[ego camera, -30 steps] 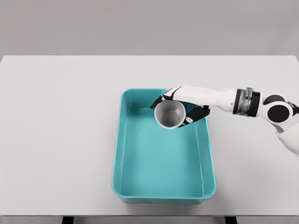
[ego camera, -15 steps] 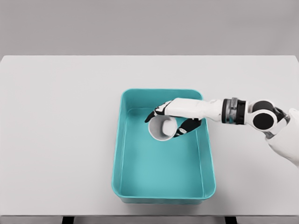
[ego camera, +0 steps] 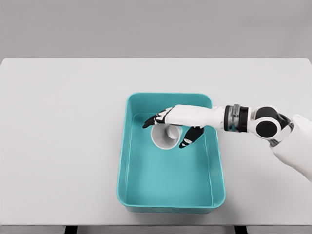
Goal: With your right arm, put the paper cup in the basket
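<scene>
Nearly done, I'd say. Paper cup (ego camera: 165,136) sits w/ its mouth tipped toward the near left inside the teal basket (ego camera: 125,161), upper-centre of the tub. Right hand (ego camera: 176,123) hangs over it, fingers spread, apparently let go. Left to do: pull arm out.

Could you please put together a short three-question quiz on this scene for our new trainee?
1. True or false: the cup is inside the basket.
2. Which describes the right hand? A) fingers spread above the cup B) clenched on the basket rim C) flat on the table
3. Fill in: the cup lies toward the basket's ___ end, as seen from the head camera (far/near).

Key: 1. True, it sits within the basket walls. 2. A, the fingers are spread; whether they touch the cup cannot be told. 3. Far.
</scene>
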Action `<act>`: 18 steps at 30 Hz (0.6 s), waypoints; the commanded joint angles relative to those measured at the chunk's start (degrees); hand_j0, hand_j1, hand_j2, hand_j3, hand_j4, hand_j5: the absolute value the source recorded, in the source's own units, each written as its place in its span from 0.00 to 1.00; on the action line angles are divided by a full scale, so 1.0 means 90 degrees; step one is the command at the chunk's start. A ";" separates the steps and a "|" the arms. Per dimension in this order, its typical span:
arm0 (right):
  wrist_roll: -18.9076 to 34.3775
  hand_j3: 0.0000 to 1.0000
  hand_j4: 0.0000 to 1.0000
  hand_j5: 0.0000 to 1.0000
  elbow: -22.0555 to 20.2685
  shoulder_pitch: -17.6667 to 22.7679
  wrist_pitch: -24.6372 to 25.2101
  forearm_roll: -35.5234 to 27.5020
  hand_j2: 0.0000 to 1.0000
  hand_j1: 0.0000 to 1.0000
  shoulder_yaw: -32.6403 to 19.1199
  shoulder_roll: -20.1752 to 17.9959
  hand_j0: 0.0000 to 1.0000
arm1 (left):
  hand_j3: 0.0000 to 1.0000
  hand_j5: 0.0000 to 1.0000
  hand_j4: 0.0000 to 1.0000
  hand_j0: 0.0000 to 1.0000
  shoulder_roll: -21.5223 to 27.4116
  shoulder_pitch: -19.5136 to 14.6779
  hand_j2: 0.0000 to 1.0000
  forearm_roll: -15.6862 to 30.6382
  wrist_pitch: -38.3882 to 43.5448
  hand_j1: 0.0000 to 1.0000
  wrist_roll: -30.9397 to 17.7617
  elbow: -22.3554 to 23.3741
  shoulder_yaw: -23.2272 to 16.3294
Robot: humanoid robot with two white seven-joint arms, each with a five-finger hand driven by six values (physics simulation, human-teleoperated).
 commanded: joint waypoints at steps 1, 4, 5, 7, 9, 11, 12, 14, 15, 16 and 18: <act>0.0047 1.00 1.00 1.00 -0.0025 0.0000 -0.0127 0.0360 1.00 1.00 0.0013 -0.0009 1.00 | 1.00 1.00 1.00 1.00 0.0000 0.0000 1.00 0.0003 0.0000 1.00 -0.0001 -0.0004 0.0003; 0.0047 1.00 1.00 1.00 -0.0298 -0.0010 -0.0118 0.0351 1.00 1.00 -0.0056 -0.0087 1.00 | 1.00 1.00 1.00 1.00 0.0000 0.0000 1.00 0.0003 0.0000 1.00 -0.0001 -0.0004 0.0003; 0.0047 1.00 1.00 1.00 -0.0347 0.0000 -0.0118 0.0341 1.00 1.00 -0.0251 -0.0097 1.00 | 1.00 1.00 1.00 1.00 0.0000 0.0000 1.00 0.0003 0.0000 1.00 -0.0001 -0.0004 0.0003; 0.0047 1.00 1.00 1.00 -0.0523 0.0029 -0.0118 0.0302 1.00 1.00 -0.0612 -0.0097 1.00 | 1.00 1.00 1.00 1.00 0.0000 -0.0010 1.00 0.0003 0.0000 1.00 -0.0001 -0.0004 0.0003; 0.0047 1.00 1.00 1.00 -0.0640 0.0059 -0.0128 0.0282 1.00 1.00 -0.0925 -0.0058 1.00 | 1.00 1.00 1.00 1.00 0.0000 -0.0010 1.00 0.0003 0.0000 1.00 -0.0001 -0.0004 0.0003; 0.0047 1.00 1.00 1.00 -0.0718 0.0068 -0.0128 0.0253 1.00 1.00 -0.1022 -0.0038 1.00 | 1.00 1.00 1.00 1.00 0.0000 0.0000 1.00 0.0003 0.0000 1.00 -0.0001 -0.0004 0.0003; 0.0047 1.00 1.00 1.00 -0.0728 0.0078 -0.0128 0.0253 1.00 1.00 -0.1110 -0.0038 1.00 | 1.00 1.00 1.00 1.00 0.0000 0.0000 1.00 0.0003 -0.0010 1.00 -0.0001 -0.0004 0.0003; 0.0047 1.00 1.00 1.00 -0.0719 0.0146 -0.0147 0.0010 1.00 1.00 -0.1549 -0.0097 1.00 | 1.00 1.00 1.00 1.00 0.0000 -0.0010 1.00 0.0003 0.0000 1.00 -0.0001 -0.0004 0.0003; 0.0047 1.00 1.00 1.00 -0.0718 0.0244 -0.0215 -0.0234 1.00 1.00 -0.1725 -0.0136 1.00 | 1.00 1.00 1.00 1.00 0.0000 -0.0010 1.00 0.0003 0.0000 1.00 -0.0001 -0.0004 0.0003; 0.0047 1.00 1.00 1.00 -0.0718 0.0312 -0.0342 -0.0401 1.00 1.00 -0.1960 -0.0204 1.00 | 1.00 1.00 1.00 1.00 0.0000 0.0000 1.00 0.0003 0.0000 1.00 -0.0001 -0.0004 0.0003; 0.0047 1.00 1.00 1.00 -0.0718 0.0595 -0.0372 -0.0440 1.00 1.00 -0.2477 -0.0204 1.00 | 1.00 1.00 1.00 1.00 0.0000 0.0000 1.00 0.0003 0.0000 1.00 -0.0001 -0.0004 0.0003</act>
